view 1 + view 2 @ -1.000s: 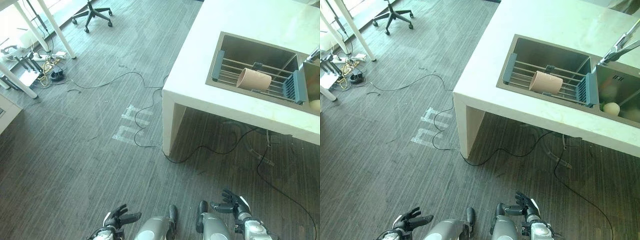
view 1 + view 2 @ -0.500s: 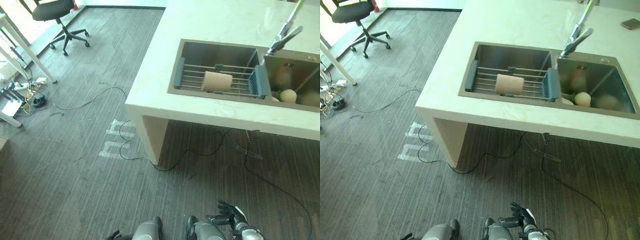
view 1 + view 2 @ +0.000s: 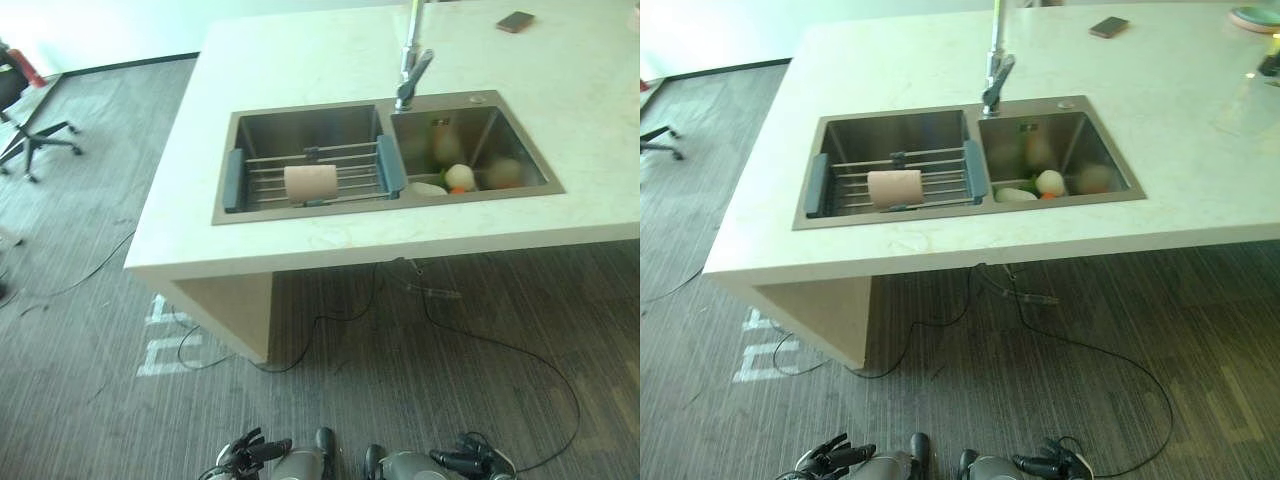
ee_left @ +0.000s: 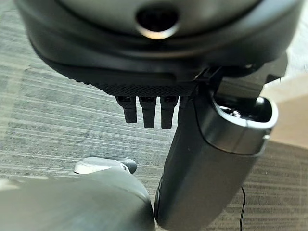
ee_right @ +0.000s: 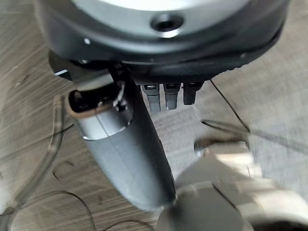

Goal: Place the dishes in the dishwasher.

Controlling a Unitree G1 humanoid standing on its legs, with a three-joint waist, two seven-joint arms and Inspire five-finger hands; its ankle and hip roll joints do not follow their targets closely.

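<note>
A beige cup (image 3: 311, 183) lies on its side on a wire rack (image 3: 308, 177) across the left basin of a steel sink (image 3: 260, 125). The right basin (image 3: 470, 130) holds a white round food item (image 3: 459, 177), a pale plate (image 3: 428, 188) and some blurred items. Both hands hang low over the floor, far from the sink. My left hand (image 3: 250, 455) is open, its fingers (image 4: 144, 113) straight and holding nothing. The right hand (image 3: 470, 462) is open too, with straight fingers (image 5: 166, 96) and nothing in it.
The sink sits in a pale counter (image 3: 300, 60) with a faucet (image 3: 410, 70) between the basins. A phone (image 3: 1108, 27) and a plate (image 3: 1255, 17) lie at the counter's far side. An office chair (image 3: 30, 140) stands at the left. White tape marks (image 3: 165, 345) are on the floor.
The camera has swung to the right, so the sink now sits in the middle and its right basin shows. Both hands stay low and open.
</note>
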